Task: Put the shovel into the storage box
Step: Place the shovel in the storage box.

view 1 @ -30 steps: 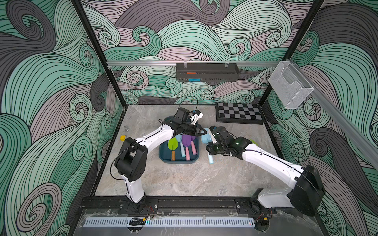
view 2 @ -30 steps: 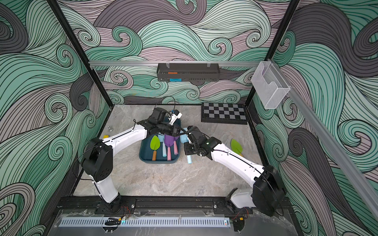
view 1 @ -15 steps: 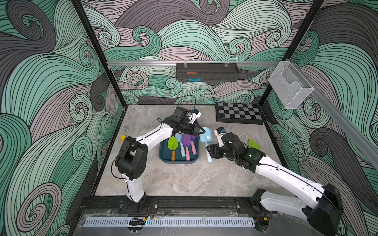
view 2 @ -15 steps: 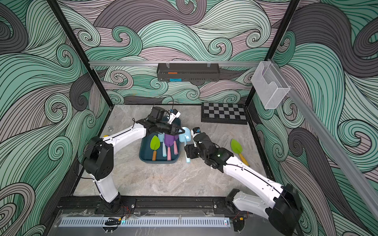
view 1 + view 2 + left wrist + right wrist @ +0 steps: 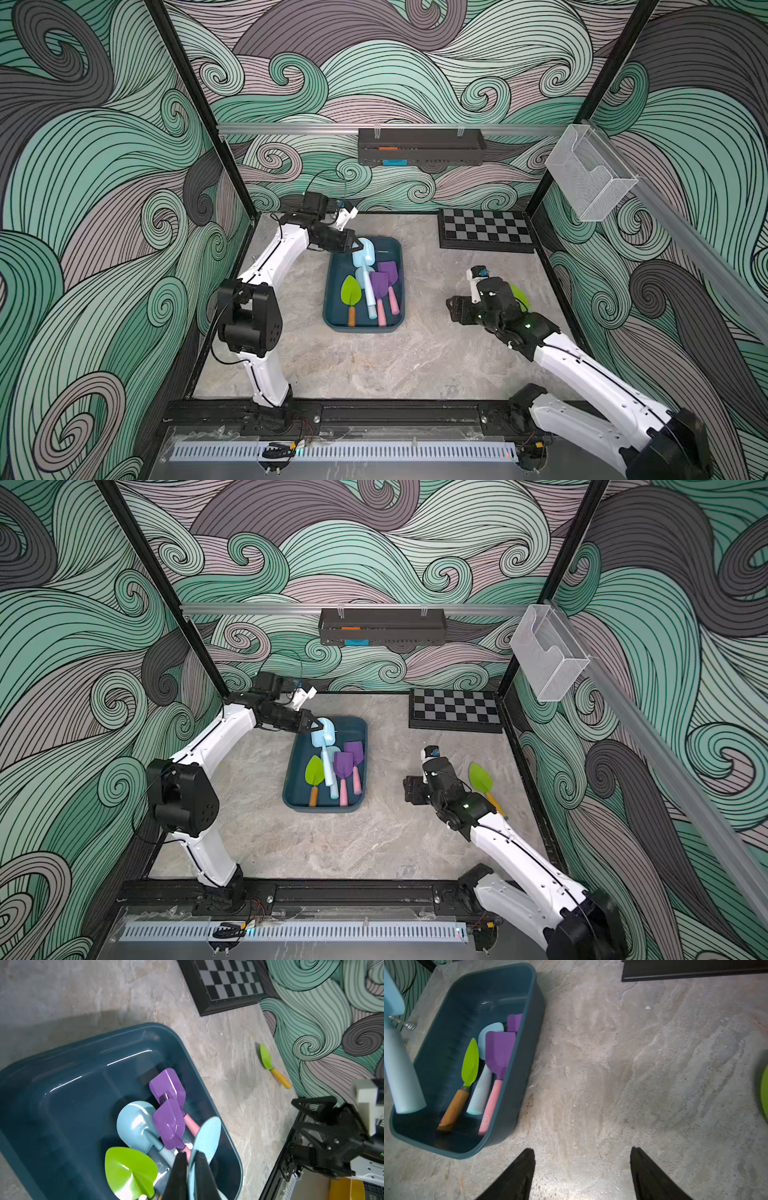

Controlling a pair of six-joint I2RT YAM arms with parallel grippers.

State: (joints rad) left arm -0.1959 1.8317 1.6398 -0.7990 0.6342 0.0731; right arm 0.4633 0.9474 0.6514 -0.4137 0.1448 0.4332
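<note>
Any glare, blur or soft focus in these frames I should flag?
Left wrist view: bright glare streaks on the tub wall; the left claw and the pale blue shovel it pinches are out of focus. Right wrist view: the loose green shovel is a soft smear at the frame edge. Both top views: evenly lit, sharp.

The walls [image 5: 374, 62] carry a wave pattern in green, grey and mauve, drawn with black lines. The floor [image 5: 374, 365] looks like grey-beige marble. A black post [image 5: 195, 95] stands at the back corner. A metal rail [image 5: 291, 129] on the back wall holds a black tray [image 5: 419, 151]. A wire basket [image 5: 590, 178] hangs at the right wall. A chessboard [image 5: 484, 228] lies in the back right corner. The light is even.
</note>
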